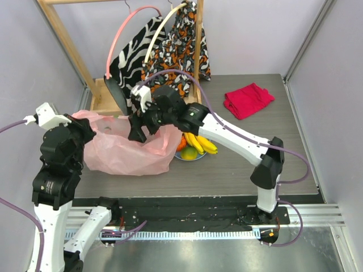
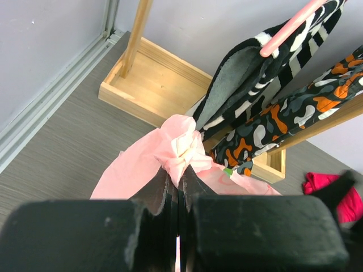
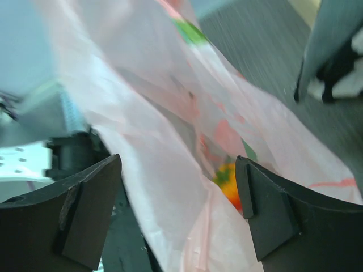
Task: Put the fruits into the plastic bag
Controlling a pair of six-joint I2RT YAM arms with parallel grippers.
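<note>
The pale-pink plastic bag (image 1: 130,152) lies crumpled on the table's left half. My left gripper (image 2: 180,177) is shut on a bunched fold of the plastic bag's rim (image 2: 182,146) and holds it up at the bag's left end (image 1: 86,126). My right gripper (image 1: 138,131) hangs open over the bag's mouth, with the thin film (image 3: 170,187) between and below its fingers (image 3: 91,209). A yellow-orange fruit with a green patch (image 3: 229,185) shows inside the bag. The bananas (image 1: 202,144), a green-yellow fruit (image 1: 189,153) and an orange one (image 1: 181,144) sit on a blue plate (image 1: 194,159) right of the bag.
A wooden rack (image 1: 101,95) stands at the back left, with patterned garments (image 1: 180,39) hanging from hangers just behind my right gripper. A folded red cloth (image 1: 248,100) lies at the back right. Grey walls close in both sides.
</note>
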